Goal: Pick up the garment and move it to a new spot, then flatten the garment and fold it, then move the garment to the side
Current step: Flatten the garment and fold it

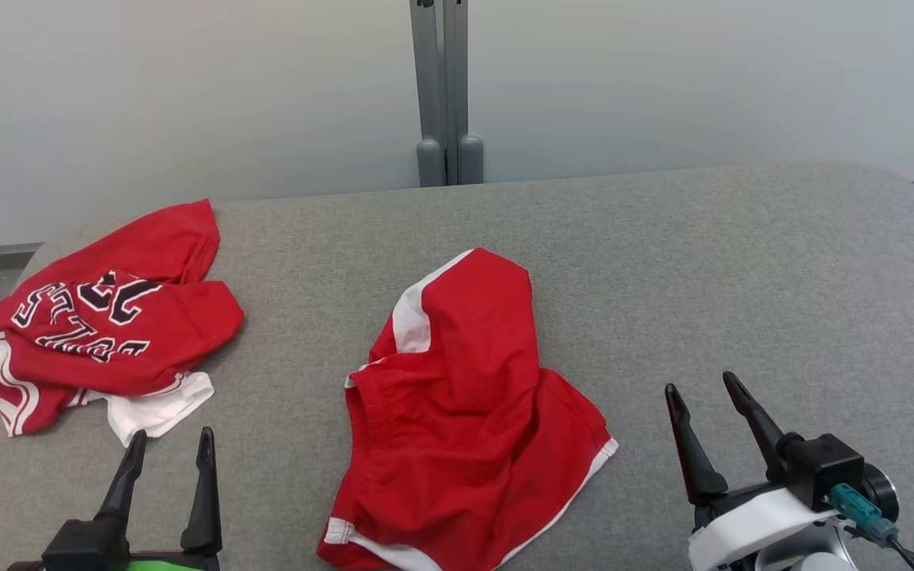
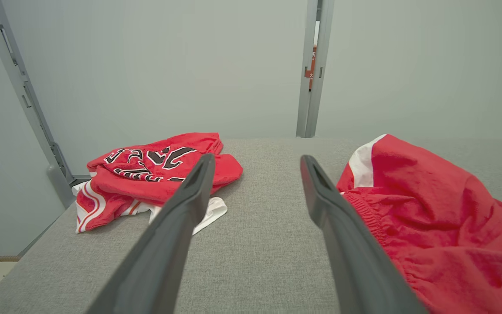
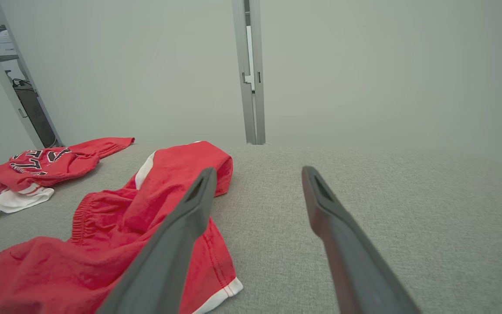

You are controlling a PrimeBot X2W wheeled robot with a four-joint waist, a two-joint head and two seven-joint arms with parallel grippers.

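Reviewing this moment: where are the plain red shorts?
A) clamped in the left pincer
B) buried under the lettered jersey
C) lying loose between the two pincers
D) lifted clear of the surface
C: in the head view the red shorts lie crumpled between the open left pincer and the open right pincer, with neither gripping them.

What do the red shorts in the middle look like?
The red shorts are soft, thin-looking cloth with a white side panel, white trim along the leg hems and a gathered elastic waistband. They lie crumpled and partly folded over themselves, not flat, in the middle of the gray fabric-covered table. Only the table touches them; the open left gripper and open right gripper sit to either side, apart from them.
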